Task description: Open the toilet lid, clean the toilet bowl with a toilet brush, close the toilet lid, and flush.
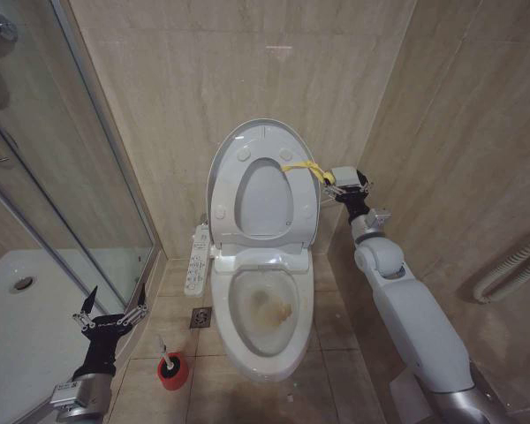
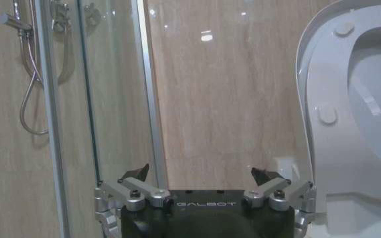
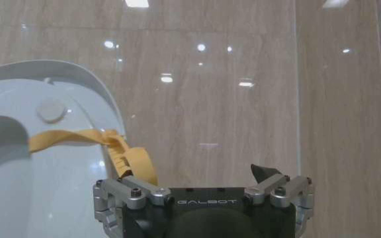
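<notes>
Glossy white toilet lid raised upright against the beige marbled wall tiles, small round bumpers on its inner face; white seat ring lifted flat against it, oval hole in the middle, yellow strap looped at its right edge. Below, white ceramic toilet bowl open, brownish-yellow stains inside. On the tiled floor left of the bowl: toilet brush, thin white handle tilted, standing in a round red holder cup; square floor drain just beside the bowl; white bidet control panel along the seat's left side. Farther left, glass shower door and white shower tray. Left gripper low near the shower glass, fingers spread wide, holding nothing. Right gripper up at the strap's end beside the lid's right edge, fingers spread, strap lying against one finger.
</notes>
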### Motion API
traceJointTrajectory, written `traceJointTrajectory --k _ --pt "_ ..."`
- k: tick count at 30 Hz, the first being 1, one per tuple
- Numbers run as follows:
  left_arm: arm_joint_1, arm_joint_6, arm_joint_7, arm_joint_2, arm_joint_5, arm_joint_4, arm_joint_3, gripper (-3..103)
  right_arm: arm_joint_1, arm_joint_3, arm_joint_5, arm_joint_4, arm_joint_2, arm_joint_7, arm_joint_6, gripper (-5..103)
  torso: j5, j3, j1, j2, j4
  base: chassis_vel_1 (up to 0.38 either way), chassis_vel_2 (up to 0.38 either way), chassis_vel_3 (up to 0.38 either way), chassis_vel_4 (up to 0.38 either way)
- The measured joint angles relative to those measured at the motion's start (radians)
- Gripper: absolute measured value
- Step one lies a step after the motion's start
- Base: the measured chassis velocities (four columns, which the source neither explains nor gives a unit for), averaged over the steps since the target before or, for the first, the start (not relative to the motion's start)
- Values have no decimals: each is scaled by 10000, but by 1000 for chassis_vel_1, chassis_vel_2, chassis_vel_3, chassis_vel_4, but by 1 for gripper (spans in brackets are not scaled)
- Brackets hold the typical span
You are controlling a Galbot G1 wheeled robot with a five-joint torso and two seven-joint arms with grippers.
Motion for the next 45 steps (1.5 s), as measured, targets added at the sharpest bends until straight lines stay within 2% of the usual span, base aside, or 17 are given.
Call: traceJointTrajectory --k 25,37,45 --pt "0 0 0 0 0 0 0 100 -1232 -10 196 1536 -343 -63 -96 100 0 0 0 0 0 0 0 0 0" --pt "0 0 0 0 0 0 0 100 -2208 143 198 2255 -179 -25 -95 100 -1 0 0 0 1 0 0 0 0" --pt "0 0 -1 0 0 0 0 100 -3502 503 60 3073 198 205 -54 100 -3 0 0 1 0 0 0 0 0"
